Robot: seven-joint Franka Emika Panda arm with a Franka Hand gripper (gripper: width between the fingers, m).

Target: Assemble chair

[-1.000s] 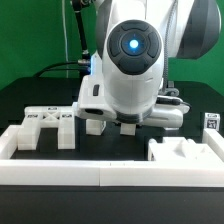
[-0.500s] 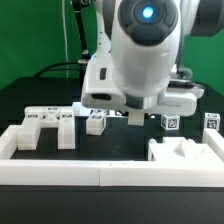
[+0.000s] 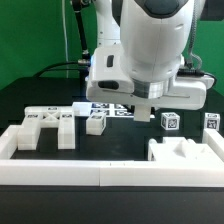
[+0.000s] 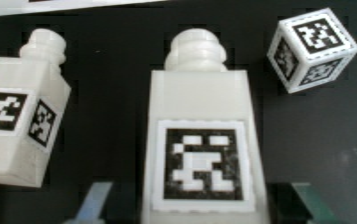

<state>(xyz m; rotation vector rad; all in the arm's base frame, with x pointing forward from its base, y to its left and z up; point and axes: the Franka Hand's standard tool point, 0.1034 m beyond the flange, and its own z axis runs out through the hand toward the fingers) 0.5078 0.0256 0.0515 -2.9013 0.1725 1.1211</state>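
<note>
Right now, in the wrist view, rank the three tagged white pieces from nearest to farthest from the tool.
1. The middle tagged post, held between the fingers of the tool.
2. The second tagged post, lying beside it.
3. The small tagged cube, out past the posts' knobbed tips.

Exterior view: arm fills the upper frame, top cut off; only the gripper's lower end and the held post show below it. Marker board partly covered by the arm. Tagged block near right edge.
Wrist view: fingertips cropped at frame edge; middle peg piece base cut off.
</note>
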